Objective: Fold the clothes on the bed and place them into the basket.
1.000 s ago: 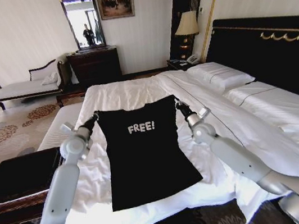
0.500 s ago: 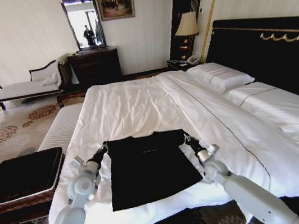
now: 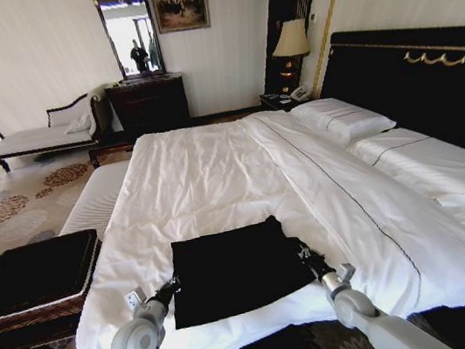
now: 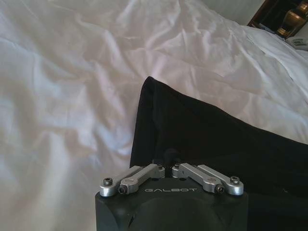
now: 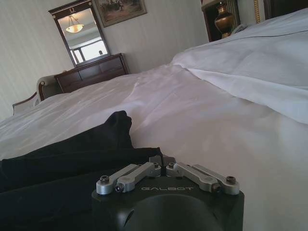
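With both pincers, left (image 3: 174,283) and right (image 3: 302,254), pinched on the folded black shirt (image 3: 234,267) lying between them near the bed's (image 3: 212,160) edge, lower evenly, then release together so the fold stays square.

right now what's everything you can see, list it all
t-shirt: one, black, folded on the bed's near edge
bed: one, white sheets, black headboard, centre
pillows: white, by the headboard
basket: one, black with brown rim, left of the bed
bench: one, white cushion, between basket and bed
chaise: one, white, far left
dresser: one, dark wood, under a mirror
lamp: one, cream shade, nightstand
left gripper: at the shirt's left edge, fingers shut on it
right gripper: at the shirt's right edge, fingers shut on it
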Robot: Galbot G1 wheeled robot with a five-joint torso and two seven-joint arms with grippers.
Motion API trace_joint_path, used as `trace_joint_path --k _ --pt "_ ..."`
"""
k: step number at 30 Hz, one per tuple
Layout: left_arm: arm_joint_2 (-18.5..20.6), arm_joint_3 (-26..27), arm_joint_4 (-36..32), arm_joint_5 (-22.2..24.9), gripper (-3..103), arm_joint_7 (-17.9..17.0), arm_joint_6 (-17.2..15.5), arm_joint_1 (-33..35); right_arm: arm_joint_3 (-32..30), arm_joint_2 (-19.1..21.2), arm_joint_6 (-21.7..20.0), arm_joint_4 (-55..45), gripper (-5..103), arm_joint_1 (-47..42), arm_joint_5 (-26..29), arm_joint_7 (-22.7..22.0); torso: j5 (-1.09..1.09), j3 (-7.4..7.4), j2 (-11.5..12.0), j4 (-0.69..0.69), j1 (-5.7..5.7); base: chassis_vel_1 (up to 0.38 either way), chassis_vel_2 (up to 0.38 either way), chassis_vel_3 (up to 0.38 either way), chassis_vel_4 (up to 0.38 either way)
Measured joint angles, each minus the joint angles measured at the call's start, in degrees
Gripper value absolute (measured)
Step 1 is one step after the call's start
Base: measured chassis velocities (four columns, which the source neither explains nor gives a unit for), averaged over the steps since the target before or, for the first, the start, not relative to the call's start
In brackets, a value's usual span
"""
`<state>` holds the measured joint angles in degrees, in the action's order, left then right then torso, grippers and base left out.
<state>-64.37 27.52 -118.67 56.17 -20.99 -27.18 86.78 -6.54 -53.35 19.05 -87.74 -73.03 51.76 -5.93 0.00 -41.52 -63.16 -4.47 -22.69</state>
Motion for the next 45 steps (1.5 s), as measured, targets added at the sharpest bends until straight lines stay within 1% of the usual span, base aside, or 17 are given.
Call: trace_joint_path --k 3,5,6,8,11,13,14,15,17,19,22,23,25,27,32,40,45 --pt "0.0 0.4 -0.9 -0.8 1 0.9 0.5 0.8 0.1 -0.4 0.2 0.2 -3 0.2 -0.7 0.0 0.0 -0.01 0.0 0.0 -0.01 0.0 0.0 0.0 0.0" --pt "-0.1 2.2 -3.1 -0.9 6 2.1 0.9 2.3 -0.2 -0.5 0.5 -0.5 8 0.0 -1.0 -0.1 0.0 -0.01 0.0 0.0 -0.01 0.0 0.0 0.0 0.0" --pt "-0.2 3.3 -4.4 -0.5 11 3.0 1.2 3.1 -0.7 -0.5 0.6 -1.3 8 -0.3 -1.0 -0.2 0.0 -0.01 0.0 0.0 -0.02 0.0 0.0 0.0 0.0" --pt "-0.3 5.1 -6.3 0.6 11 4.5 1.8 4.1 -1.7 -0.5 0.6 -2.4 13 -0.7 -0.9 -0.3 0.01 -0.01 0.0 0.01 -0.01 0.0 0.0 0.0 0.0" --pt "-1.2 11.7 -9.6 6.2 27 9.7 4.9 4.4 -5.9 -0.7 0.7 -7.3 29 -2.3 0.4 -0.6 0.02 0.0 0.0 0.03 0.0 0.0 0.0 0.0 0.0" --pt "-2.0 12.9 -7.3 8.8 38 10.4 6.5 1.5 -8.2 -1.2 0.7 -9.6 35 -2.7 1.3 -1.3 0.01 0.0 0.0 0.01 0.0 0.0 0.0 0.0 0.0" --pt "-2.0 12.9 -7.3 8.8 38 10.4 6.5 1.5 -8.2 -1.2 0.7 -9.6 35 -2.7 1.3 -1.3 0.01 0.0 0.0 0.01 0.0 0.0 0.0 0.0 0.0" --pt "-2.6 12.5 -4.8 8.8 38 10.4 7.1 -0.6 -8.9 -1.5 0.7 -10.1 39 -2.7 1.6 -1.6 -0.01 0.0 0.0 0.0 0.0 0.0 0.0 0.0 0.0" --pt "-4.0 10.4 1.5 6.1 48 10.3 8.1 -5.1 -9.8 -2.4 0.7 -10.2 50 -2.6 1.6 -1.9 -0.01 -0.01 0.0 0.0 -0.01 0.0 0.0 0.0 0.0" --pt "-4.9 9.1 4.7 4.2 54 10.3 8.6 -7.3 -10.0 -2.9 0.7 -10.0 50 -2.5 1.4 -2.0 -0.01 -0.02 0.0 0.0 -0.02 0.0 0.0 0.0 0.0" --pt "-8.9 6.0 16.0 0.7 70 10.3 9.7 -15.0 -10.1 -5.1 0.7 -8.9 67 -2.3 0.0 -2.4 0.01 -0.01 0.0 -0.02 -0.02 0.0 0.0 0.0 0.0" --pt "-8.9 6.0 16.0 0.7 70 10.3 9.7 -15.0 -10.1 -5.1 0.7 -8.9 67 -2.3 0.0 -2.4 0.01 -0.01 0.0 -0.02 -0.02 0.0 0.0 0.0 0.0" --pt "-11.0 4.8 21.7 0.1 76 10.8 10.1 -18.2 -10.0 -6.5 0.7 -8.2 78 -2.3 -1.3 -2.6 -0.02 -0.02 0.0 0.0 -0.02 0.0 0.0 0.0 0.0" --pt "-12.3 4.0 24.7 -0.3 86 11.5 10.5 -20.1 -9.8 -7.3 0.6 -7.7 83 -2.3 -2.0 -2.8 0.02 -0.02 0.0 0.0 -0.02 0.0 0.0 0.0 0.0" --pt "-13.4 2.9 28.4 -1.2 98 12.4 10.8 -22.4 -9.3 -8.1 0.5 -7.0 99 -2.0 -2.6 -3.1 0.02 -0.02 0.0 0.01 -0.02 0.0 0.0 0.0 0.0" --pt "-14.4 2.4 29.9 -1.2 74 14.0 11.3 -23.1 -8.8 -8.1 0.2 -5.9 100 -1.2 -2.8 -3.5 0.01 -0.01 0.0 0.01 -0.01 0.0 0.0 0.0 0.0" --pt "-14.9 2.3 30.0 -1.1 52 14.7 11.6 -23.2 -8.1 -8.3 -0.2 -4.3 100 0.7 -2.9 -4.4 0.0 -0.01 0.0 0.0 -0.01 0.0 0.0 0.0 0.0"
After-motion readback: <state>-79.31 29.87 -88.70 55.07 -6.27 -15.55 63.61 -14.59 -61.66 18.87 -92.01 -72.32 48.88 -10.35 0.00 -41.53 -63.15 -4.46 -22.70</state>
